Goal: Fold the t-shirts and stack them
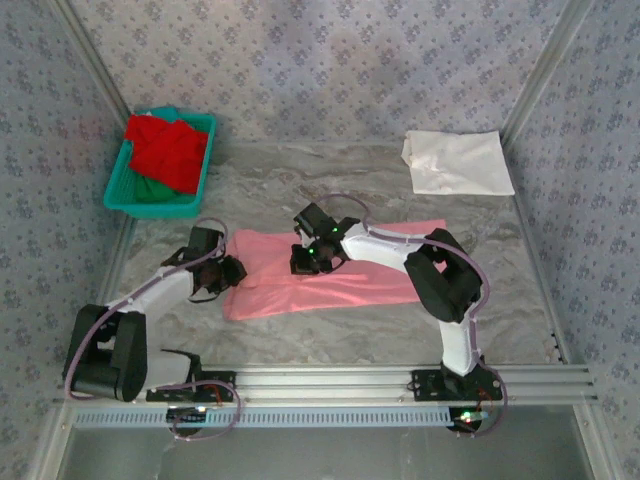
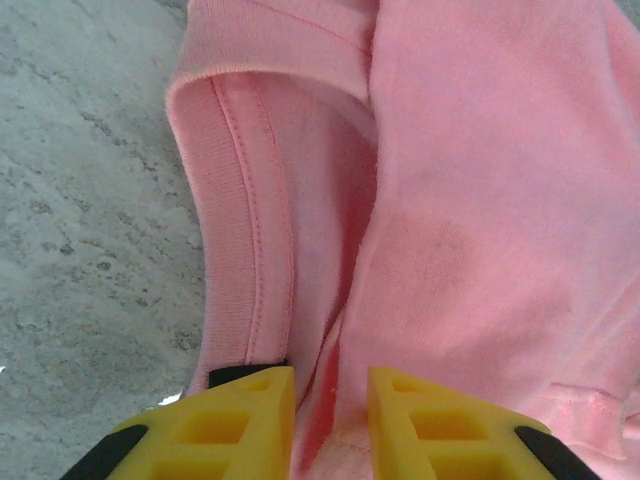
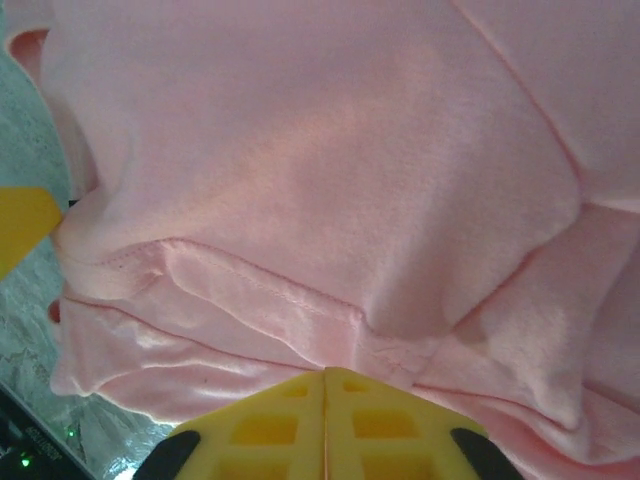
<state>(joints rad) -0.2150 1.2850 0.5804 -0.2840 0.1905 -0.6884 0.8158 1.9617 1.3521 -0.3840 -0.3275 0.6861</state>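
A light pink t-shirt (image 1: 340,280) lies folded into a long strip across the middle of the table. My left gripper (image 1: 228,272) is at its left end; in the left wrist view its yellow fingers (image 2: 250,410) stand partly open with a raised crease of the pink cloth (image 2: 470,200) between them, not yet gripped. My right gripper (image 1: 305,257) is on the strip's upper left part, and its jaws (image 3: 325,372) are pressed together on a hemmed edge of the pink cloth (image 3: 300,150). A white t-shirt (image 1: 458,162) lies folded at the back right. Red (image 1: 168,148) and green (image 1: 150,190) t-shirts fill the basket.
The teal plastic basket (image 1: 118,195) stands at the back left corner. Patterned walls and metal posts close in the table on three sides. An aluminium rail (image 1: 330,380) with both arm bases runs along the near edge. Bare marbled tabletop (image 1: 330,190) lies behind the pink shirt.
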